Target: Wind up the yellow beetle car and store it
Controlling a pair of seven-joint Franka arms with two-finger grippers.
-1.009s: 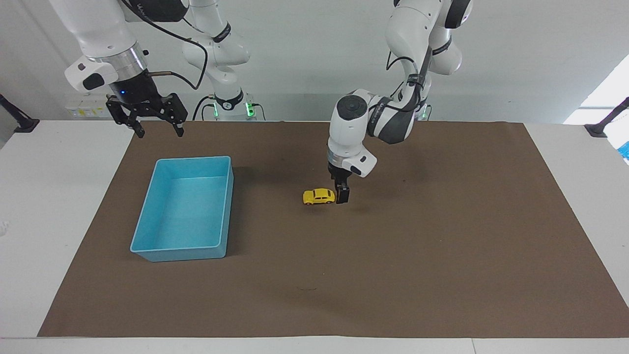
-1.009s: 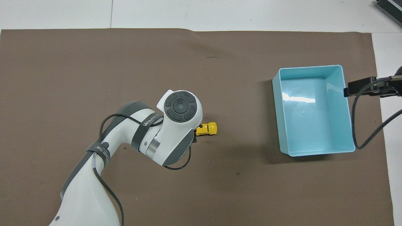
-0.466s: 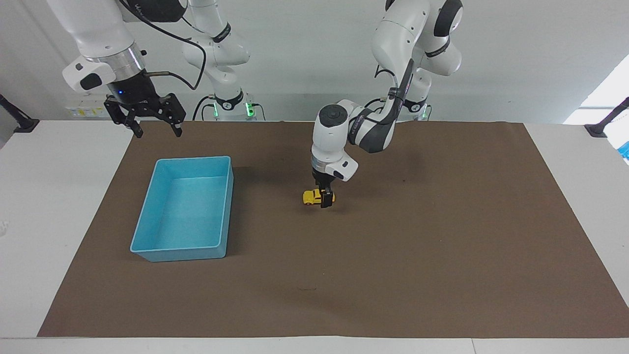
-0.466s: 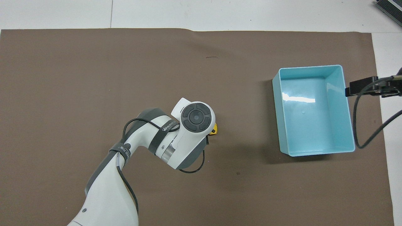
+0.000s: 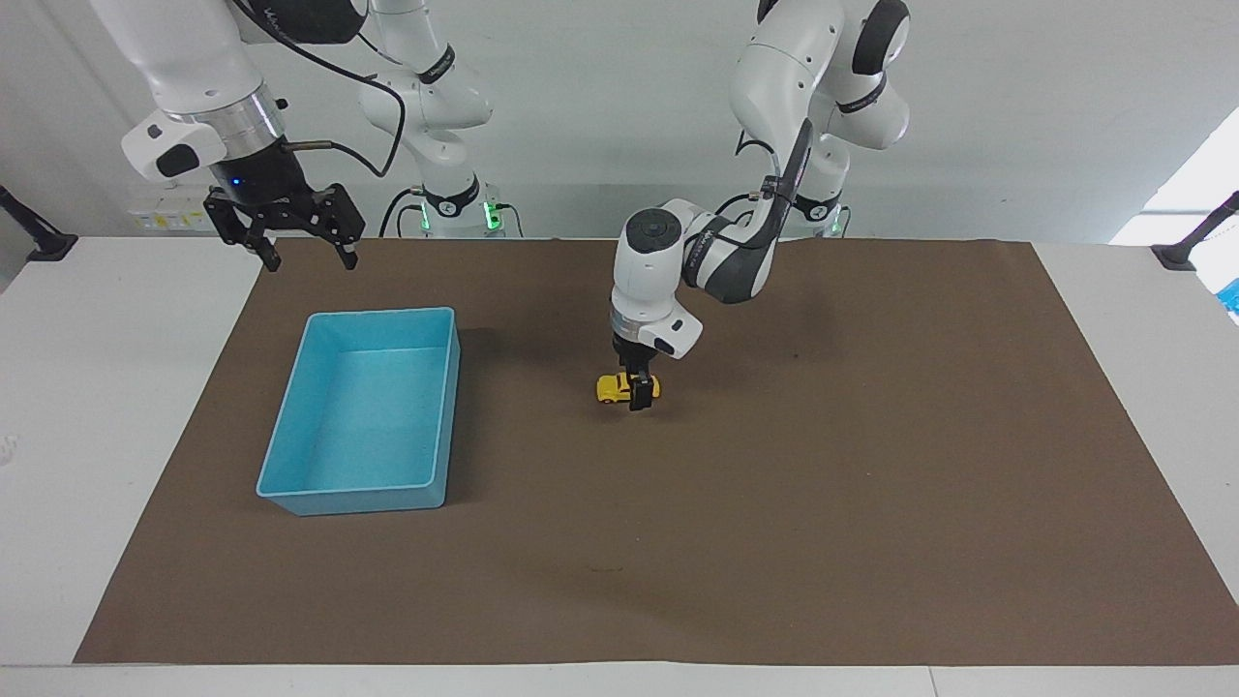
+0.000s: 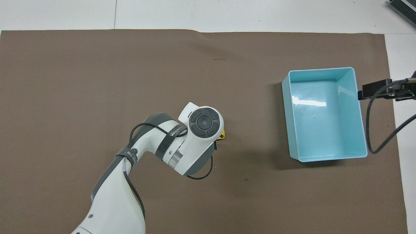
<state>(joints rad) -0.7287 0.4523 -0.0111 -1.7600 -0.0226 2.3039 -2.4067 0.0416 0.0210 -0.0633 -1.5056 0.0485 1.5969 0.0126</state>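
The yellow beetle car [image 5: 612,388] stands on the brown mat, mid-table. My left gripper [image 5: 639,395] points straight down over the car's end toward the left arm's side, open, with one dark finger [image 5: 640,393] showing in front of the body and the other hidden. From overhead, the wrist covers nearly all of the car [image 6: 222,134]; only a yellow sliver peeks out. My right gripper [image 5: 315,259] waits open in the air above the mat's edge, near the bin's robot-side end, holding nothing.
A light blue bin [image 5: 382,314] sits toward the right arm's end of the table, its rim [image 6: 320,69] plain from overhead and nothing inside. The brown mat [image 5: 871,484] covers most of the white table.
My left gripper slid from beside the car to over it and came down around its end. The car has stayed put. The right arm has barely moved.
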